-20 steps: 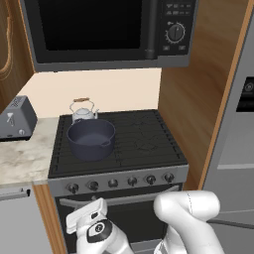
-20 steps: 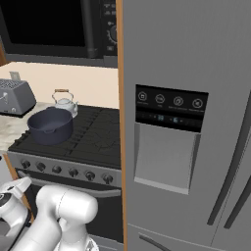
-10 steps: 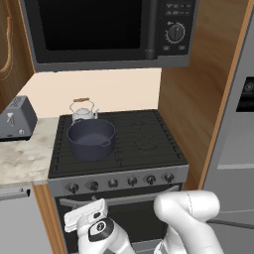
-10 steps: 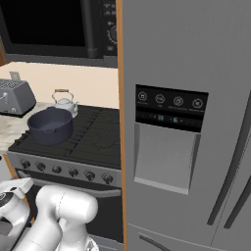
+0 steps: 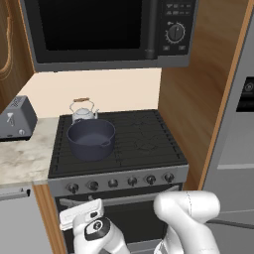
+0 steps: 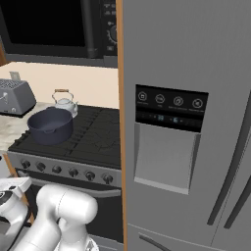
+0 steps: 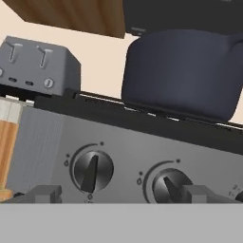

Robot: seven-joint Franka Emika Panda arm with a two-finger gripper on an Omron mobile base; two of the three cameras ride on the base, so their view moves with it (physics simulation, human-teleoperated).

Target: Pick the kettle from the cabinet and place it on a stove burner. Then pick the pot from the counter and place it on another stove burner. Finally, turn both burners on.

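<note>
Two claw fingertips (image 7: 45, 193) spread wide, low before stove knobs (image 7: 92, 171)

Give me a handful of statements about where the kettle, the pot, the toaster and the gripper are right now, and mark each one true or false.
1. The pot sits on the front left burner of the stove. True.
2. The kettle is inside the pot. False: it stands on the back left burner, behind the pot.
3. The gripper is open, in front of the stove knobs. True: in the hand view its fingertips stand wide apart before the two leftmost knobs, touching nothing.
4. The toaster is on the stove. False: it stands on the counter, left of the stove.
5. The gripper holds the pot. False: it holds nothing.
</note>
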